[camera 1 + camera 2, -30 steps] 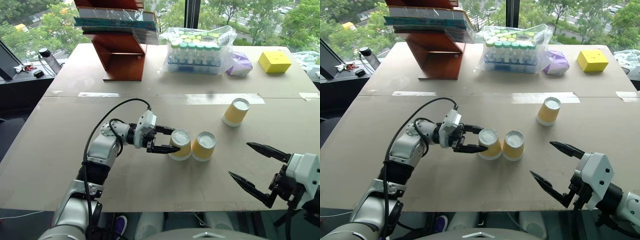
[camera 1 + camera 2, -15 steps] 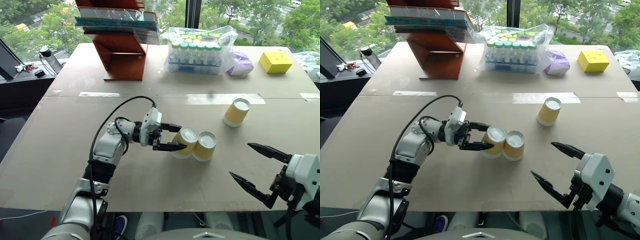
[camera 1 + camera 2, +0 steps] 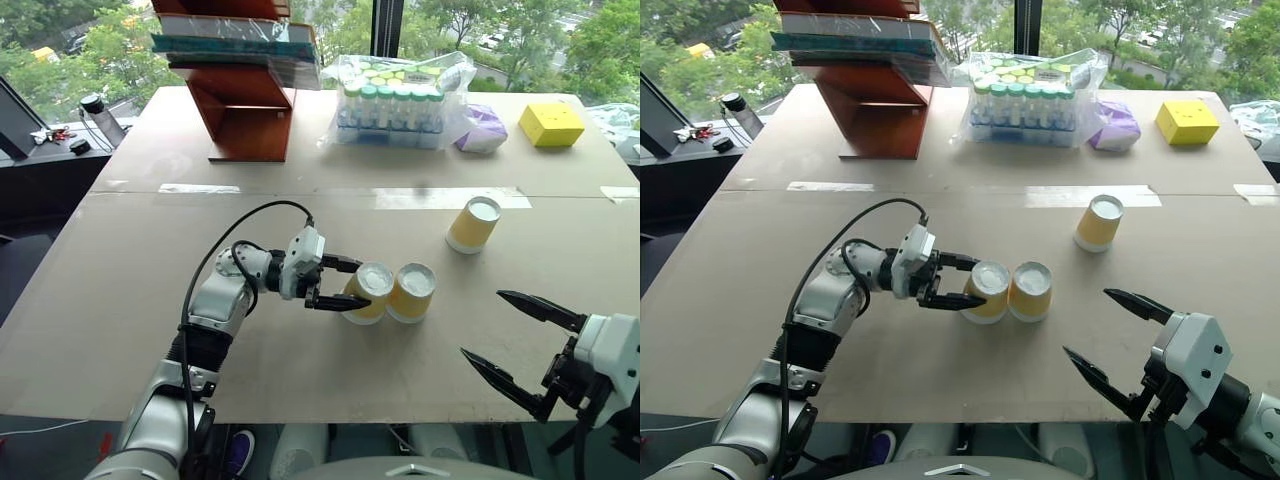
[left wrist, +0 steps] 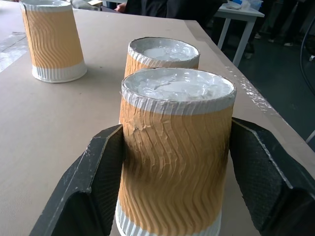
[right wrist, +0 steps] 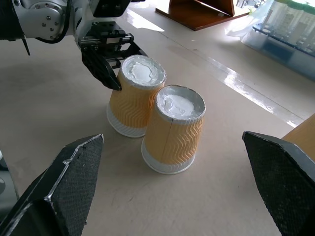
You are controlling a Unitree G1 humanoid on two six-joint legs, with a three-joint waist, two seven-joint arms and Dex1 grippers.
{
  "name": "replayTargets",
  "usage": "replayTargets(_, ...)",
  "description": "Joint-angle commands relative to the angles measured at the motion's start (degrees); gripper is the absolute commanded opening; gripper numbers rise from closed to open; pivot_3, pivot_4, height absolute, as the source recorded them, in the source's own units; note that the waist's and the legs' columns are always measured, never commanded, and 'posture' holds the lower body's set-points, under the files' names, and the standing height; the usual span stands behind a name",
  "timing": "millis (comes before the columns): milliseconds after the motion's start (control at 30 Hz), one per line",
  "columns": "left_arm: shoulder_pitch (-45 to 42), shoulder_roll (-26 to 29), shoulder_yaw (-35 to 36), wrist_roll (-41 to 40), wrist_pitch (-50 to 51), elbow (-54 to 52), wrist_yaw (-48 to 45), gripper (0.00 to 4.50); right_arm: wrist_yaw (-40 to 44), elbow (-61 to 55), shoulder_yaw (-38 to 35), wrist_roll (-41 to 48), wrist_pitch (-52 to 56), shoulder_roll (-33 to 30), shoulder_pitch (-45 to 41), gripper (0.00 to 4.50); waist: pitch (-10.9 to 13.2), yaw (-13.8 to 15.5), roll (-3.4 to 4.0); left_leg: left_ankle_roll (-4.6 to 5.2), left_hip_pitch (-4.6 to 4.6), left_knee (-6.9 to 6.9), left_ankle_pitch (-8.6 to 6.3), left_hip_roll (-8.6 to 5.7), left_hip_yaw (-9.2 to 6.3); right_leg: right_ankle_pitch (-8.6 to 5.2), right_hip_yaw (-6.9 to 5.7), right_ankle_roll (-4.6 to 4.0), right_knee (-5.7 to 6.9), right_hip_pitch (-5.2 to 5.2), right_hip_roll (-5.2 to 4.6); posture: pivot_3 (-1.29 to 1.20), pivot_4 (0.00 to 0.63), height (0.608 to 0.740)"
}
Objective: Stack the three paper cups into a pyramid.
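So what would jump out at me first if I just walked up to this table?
Probably the left claw clamped on an upside-down yellow paper cup, pressed right beside a second cup near the table's middle. The third cup stands apart, further back to the right, and the right claw hangs wide open near the front edge. At the far side you'd notice a bag of capped tubes and a yellow box.

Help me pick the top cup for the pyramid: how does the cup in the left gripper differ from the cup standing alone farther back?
The gripped cup sits between the left gripper fingers; the lone cup is untouched. The gripped cup touches a second cup; the lone cup stands apart from both, nearer the right side of the table. Both are upside down, base up, alike in look and size.
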Motion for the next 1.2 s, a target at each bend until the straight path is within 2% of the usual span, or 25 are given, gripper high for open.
replayTargets(33, 0.01, -0.26, -0.45, 0.61, -0.22, 0.19, -0.05, 3.24, -0.31, -2.28, -1.33, 0.38, -1.03, -0.28, 0.12, 4.5, 0.0, 0.04, 0.0, 0.0, 0.0, 0.0, 0.0, 0.0, 0.0, 0.0, 0.0, 0.0, 0.0, 0.0, 0.0, 0.0, 0.15, 0.74)
replayTargets(367, 0.29, -0.25, -0.76, 1.03, -0.34, 1.08, -0.37, 3.24, -0.24, -2.28, -1.76, 0.88, -0.83, -0.69, 0.12, 4.5, -0.02, 0.17, -0.01, 0.0, 0.01, 0.01, 0.0, 0.0, 0.0, 0.0, 0.0, 0.0, 0.0, 0.02, 0.0, 0.0, 0.15, 0.74)
replayTargets(500, 0.51, -0.26, -0.5, 0.75, 0.13, 1.0, -0.59, 4.48, -0.46, -2.28, -1.81, 1.15, -0.43, -1.05, -0.32, 4.5, -0.01, 0.14, -0.01, 0.0, 0.01, 0.01, 0.0, -0.01, 0.0, 0.0, 0.0, 0.0, 0.0, 0.03, 0.0, 0.0, 0.15, 0.74)
replayTargets(700, 1.38, 0.57, 0.2, 1.19, -0.44, 0.3, 0.47, 4.48, -3.32, -2.28, -1.61, 1.42, 1.03, -0.6, -3.21, 4.5, -0.02, 0.02, -0.01, 0.0, 0.01, 0.01, 0.0, 0.0, -0.01, 0.0, -0.01, 0.0, 0.01, 0.02, 0.0, 0.0, 0.15, 0.74)
replayTargets(833, 2.57, 2.1, 1.86, -0.36, 0.84, -0.87, 0.55, 4.48, -8.05, -1.67, -1.41, 3.58, 5.47, -1.29, -8.76, 4.5, -0.02, -0.3, 0.0, 0.0, 0.02, 0.01, 0.0, 0.02, 0.0, 0.0, 0.01, 0.0, 0.01, 0.02, 0.0, 0.0, 0.15, 0.74)
replayTargets(900, 4.47, 3.34, 4.02, -2.53, 1.28, -2.74, 0.06, 4.48, -12.65, -0.32, -1.06, 2.62, 10.35, -3.04, -13.93, 4.5, -0.01, -0.42, -0.01, 0.0, 0.03, 0.0, 0.0, 0.03, -0.01, 0.0, 0.01, 0.0, 0.02, 0.02, 0.0, 0.0, 0.15, 0.74)
replayTargets(1000, 7.05, 4.91, 6.31, -5.37, 2.21, -5.63, -1.2, 4.48, -16.92, 4.47, 0.14, 7.08, 17.86, -4.72, -21.71, 4.5, -0.01, -0.37, 0.0, 0.0, 0.03, 0.0, 0.0, 0.11, 0.02, 0.0, 0.05, -0.02, 0.01, 0.0, -0.01, 0.0, 0.15, 0.74)
replayTargets(1200, 13.63, 8.05, 13.32, -11.28, 2.61, -11.96, -1.51, 4.48, -22.91, 22.44, 8.69, -3.24, 19.89, -2.47, -39.74, 4.5, 0.05, 0.42, 0.06, 0.0, -0.02, -0.01, 0.0, 0.06, 0.0, 0.0, -0.01, -0.03, 0.0, -0.01, -0.11, 0.0, 0.15, 0.74)
